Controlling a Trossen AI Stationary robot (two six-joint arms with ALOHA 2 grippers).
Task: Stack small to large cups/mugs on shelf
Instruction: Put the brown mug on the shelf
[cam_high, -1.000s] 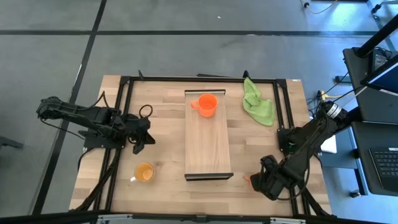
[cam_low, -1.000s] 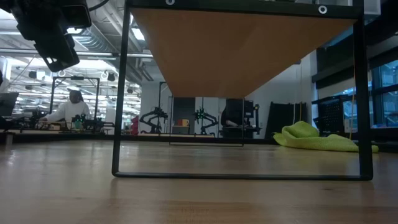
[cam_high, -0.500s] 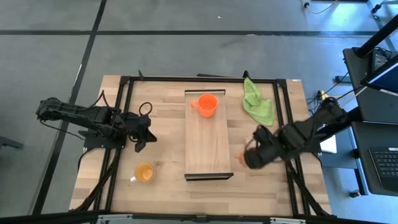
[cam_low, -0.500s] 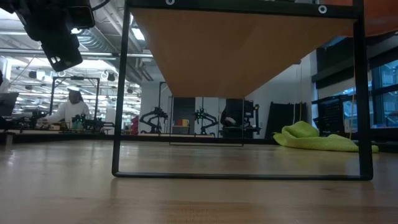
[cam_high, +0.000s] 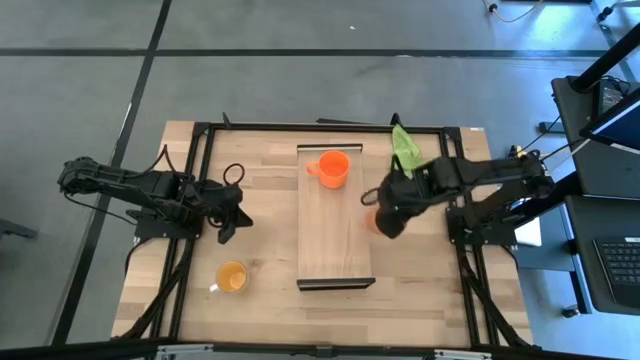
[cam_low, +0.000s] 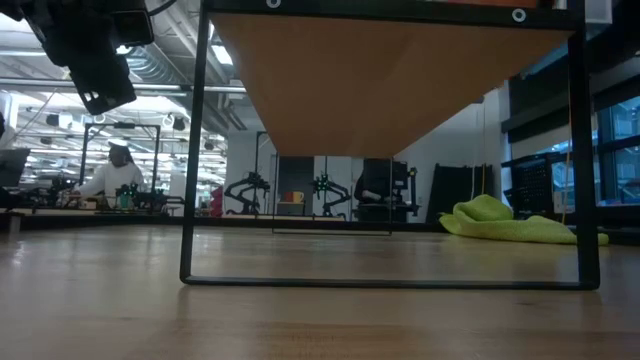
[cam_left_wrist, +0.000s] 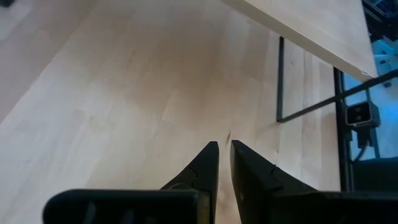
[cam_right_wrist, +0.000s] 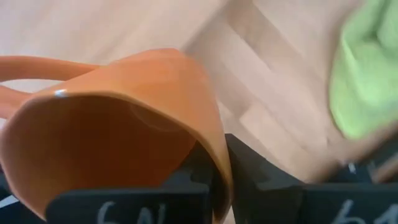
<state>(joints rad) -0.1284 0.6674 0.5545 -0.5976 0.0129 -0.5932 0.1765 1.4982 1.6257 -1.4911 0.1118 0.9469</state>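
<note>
The light-wood shelf (cam_high: 335, 225) stands on a black frame mid-table, and the low view shows its underside (cam_low: 390, 80). A bright orange mug (cam_high: 333, 168) stands on its far end. A yellow-orange mug (cam_high: 231, 277) stands on the tabletop near the shelf's near left corner. My right gripper (cam_high: 380, 217) is shut on the brown-orange mug (cam_right_wrist: 112, 124) at the shelf's right long edge. My left gripper (cam_left_wrist: 222, 152) (cam_high: 228, 222) is shut and empty above the table, left of the shelf. My right gripper holds the brown-orange mug by its rim wall (cam_right_wrist: 214, 149), on the side opposite the handle (cam_right_wrist: 37, 68). One finger is inside the mug and one outside. The fingers come from above. The mug is lifted clear of the table, its opening toward the wrist.
A green cloth (cam_high: 405, 148) lies at the table's far right, partly under my right arm. It also shows in the low view (cam_low: 500, 222). The black frame's legs (cam_low: 190, 150) stand around the shelf. A person sits at a bench in the room behind (cam_low: 115, 175).
My right gripper has carried the brown-orange mug from the table's near right corner toward the far edge and leftward, up to the shelf's right long edge. The mug has stayed in its hold.
</note>
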